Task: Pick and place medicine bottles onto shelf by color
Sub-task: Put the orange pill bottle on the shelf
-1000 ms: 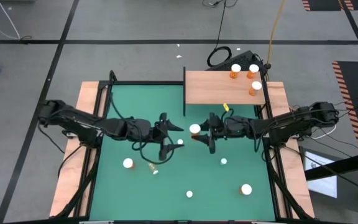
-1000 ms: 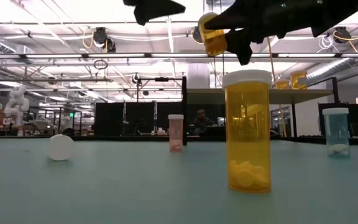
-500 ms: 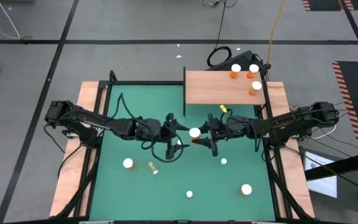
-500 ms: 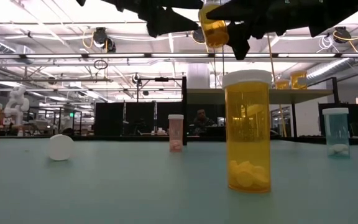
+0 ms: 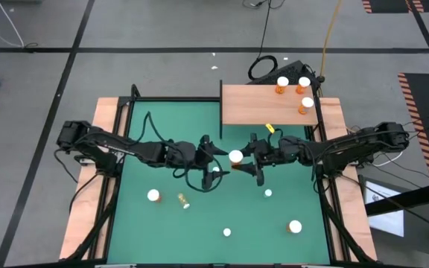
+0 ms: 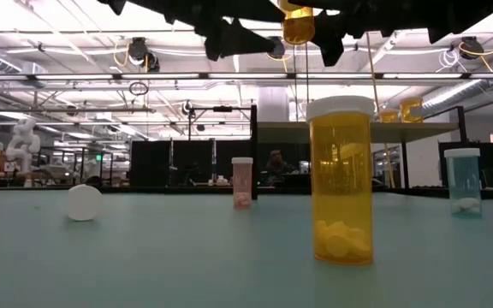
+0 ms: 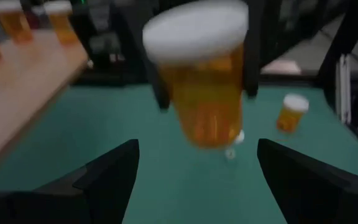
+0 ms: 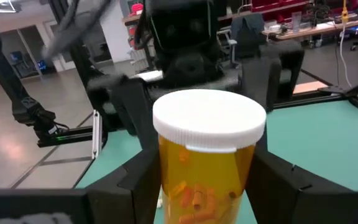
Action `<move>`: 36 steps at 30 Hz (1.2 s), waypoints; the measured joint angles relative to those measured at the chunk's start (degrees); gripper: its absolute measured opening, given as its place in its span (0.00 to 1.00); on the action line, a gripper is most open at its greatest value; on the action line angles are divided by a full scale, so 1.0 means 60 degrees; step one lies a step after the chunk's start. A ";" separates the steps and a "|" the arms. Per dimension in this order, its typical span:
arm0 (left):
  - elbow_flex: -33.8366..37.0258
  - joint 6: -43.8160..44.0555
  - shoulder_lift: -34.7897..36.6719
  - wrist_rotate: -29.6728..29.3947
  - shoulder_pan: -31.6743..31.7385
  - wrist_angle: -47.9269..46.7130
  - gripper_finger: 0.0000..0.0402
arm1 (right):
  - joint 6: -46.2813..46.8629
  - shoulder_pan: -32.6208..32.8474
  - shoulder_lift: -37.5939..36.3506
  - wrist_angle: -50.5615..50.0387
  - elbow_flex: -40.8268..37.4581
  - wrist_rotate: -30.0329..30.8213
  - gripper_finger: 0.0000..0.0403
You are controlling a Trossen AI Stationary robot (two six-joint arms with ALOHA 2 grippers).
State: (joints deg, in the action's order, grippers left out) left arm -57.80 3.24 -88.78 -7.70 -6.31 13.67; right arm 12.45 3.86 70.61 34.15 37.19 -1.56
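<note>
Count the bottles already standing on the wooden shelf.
3. All stand at the shelf's far right end: one orange bottle at the back edge, a second right of it, and a third nearer the mat. None seems hidden.

Robotics lab or open industrial workshop. Grey concrete floor [image 5: 162,30] with black taped lines and hazard-striped patches [image 5: 423,89], loose cables [image 5: 263,67]. Low view: high ceiling with strip lights [image 6: 75,17], pipes and ducts [image 6: 144,51], a white robot figure [image 6: 24,141] at far left, dark partitions [image 6: 169,162], a seated person [image 6: 274,162] behind. Green-matted worktop [image 5: 162,223] at centre.
</note>
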 joint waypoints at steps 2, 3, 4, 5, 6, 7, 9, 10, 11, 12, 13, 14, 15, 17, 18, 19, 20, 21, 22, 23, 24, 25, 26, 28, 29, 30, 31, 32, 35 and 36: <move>-0.0024 0.0018 -0.0291 0.0005 0.0043 0.0625 0.82 | -0.0110 0.0000 0.0000 0.0022 0.0000 0.0010 0.47; -0.0057 0.0020 -0.0422 0.0016 0.0054 0.0893 0.82 | -0.0232 0.0000 0.0000 0.0048 0.0000 0.0042 0.47; -0.0023 0.0020 -0.0495 0.0022 0.0059 0.0905 0.82 | -0.0330 0.0000 0.0000 0.0087 0.0000 0.0047 0.47; 0.0014 0.0019 -0.0627 0.0018 0.0060 0.1041 0.82 | -0.0409 0.0000 0.0000 0.0140 0.0000 0.0055 0.47; 0.0007 0.0015 -0.0835 0.0022 0.0067 0.1581 0.82 | -0.0456 0.0000 0.0000 0.0173 0.0000 0.0064 0.47; -0.0037 -0.0030 -0.0996 0.0025 0.0097 0.1911 0.82 | -0.0484 0.0000 0.0001 0.0184 -0.0002 0.0066 0.47; -0.0005 -0.0053 -0.1093 0.0025 0.0110 0.2110 0.82 | -0.0497 0.0000 0.0004 0.0290 -0.0003 0.0054 0.47; -0.0005 -0.0053 -0.1197 0.0025 0.0118 0.2428 0.82 | -0.0517 0.0000 0.0000 0.0306 0.0000 0.0047 0.47; -0.0029 -0.0056 -0.1270 0.0025 0.0153 0.2634 0.82 | -0.0519 0.0000 0.0000 0.0303 0.0000 0.0047 0.47; -0.0028 -0.0057 -0.1293 0.0023 0.0177 0.2644 0.82 | -0.0521 0.0000 0.0000 0.0288 0.0000 0.0047 0.47; -0.0009 -0.0053 -0.1307 0.0034 0.0183 0.2666 0.81 | -0.0541 0.0000 0.0000 0.0267 0.0000 0.0044 0.47; -0.0008 -0.0047 -0.1314 0.0039 0.0191 0.2708 0.79 | -0.0565 -0.0004 0.0000 0.0261 0.0000 0.0058 0.47; -0.0008 -0.0042 -0.1313 0.0023 0.0199 0.2758 0.77 | -0.0596 -0.0007 0.0000 0.0262 0.0000 0.0055 0.47; -0.0008 -0.0039 -0.1292 0.0036 0.0201 0.2819 0.73 | -0.0667 -0.0007 0.0000 0.0273 0.0000 0.0064 0.47; -0.0008 -0.0033 -0.1292 0.0033 0.0201 0.2827 0.70 | -0.0672 -0.0007 0.0000 0.0266 0.0000 0.0048 0.47; -0.0008 -0.0011 -0.1295 0.0045 0.0194 0.2827 0.67 | -0.0698 -0.0004 0.0000 0.0262 0.0000 0.0045 0.47; -0.0008 -0.0010 -0.1296 0.0072 0.0194 0.2830 0.65 | -0.0707 -0.0005 0.0000 0.0260 0.0000 0.0052 0.47; -0.0008 -0.0010 -0.1296 0.0073 0.0194 0.2862 0.62 | -0.0703 -0.0007 0.0000 0.0266 0.0000 0.0059 0.47; -0.0008 -0.0010 -0.1296 0.0073 0.0197 0.2889 0.59 | -0.0707 -0.0008 0.0000 0.0276 0.0000 0.0074 0.47; -0.0008 -0.0006 -0.1296 0.0078 0.0196 0.2896 0.57 | -0.0710 -0.0011 -0.0004 0.0273 0.0000 0.0091 0.47; -0.0008 -0.0006 -0.1296 0.0088 0.0190 0.2896 0.54 | -0.0710 -0.0007 -0.0002 0.0273 0.0000 0.0095 0.47; -0.0009 -0.0006 -0.1296 0.0098 0.0190 0.2896 0.52 | -0.0719 -0.0007 0.0000 0.0271 0.0000 0.0095 0.47; -0.0008 0.0022 -0.1296 0.0102 0.0190 0.2896 0.50 | -0.0763 -0.0007 0.0000 0.0270 0.0000 0.0094 0.47; -0.0008 0.0026 -0.1296 0.0098 0.0190 0.2917 0.47 | -0.0835 -0.0007 0.0000 0.0272 0.0000 0.0108 0.47; -0.0008 0.0023 -0.1296 0.0097 0.0190 0.2927 0.46 | -0.0844 -0.0007 0.0000 0.0270 0.0000 0.0121 0.47; -0.0008 0.0021 -0.1296 0.0095 0.0194 0.2929 0.45 | -0.0845 -0.0004 0.0000 0.0267 0.0000 0.0190 0.47; -0.0008 -0.0019 -0.1296 0.0098 0.0197 0.2929 0.45 | -0.0864 0.0031 0.0000 0.0247 0.0000 0.0294 0.48; -0.0008 -0.0070 -0.1296 0.0091 0.0197 0.2929 0.45 | -0.0915 0.0075 -0.0004 0.0194 0.0002 0.0434 0.50; -0.0008 -0.0276 -0.1296 0.0007 0.0208 0.2924 0.49 | -0.1200 0.0255 -0.0004 -0.0071 0.0004 0.0954 0.57; -0.0008 -0.0318 -0.1296 -0.0007 0.0208 0.2931 0.50 | -0.1251 0.0320 -0.0004 -0.0130 0.0007 0.1152 0.61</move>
State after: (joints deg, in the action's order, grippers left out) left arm -57.84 1.33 -96.55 -7.75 -5.06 31.26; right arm 4.94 5.78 70.59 33.37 37.23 5.35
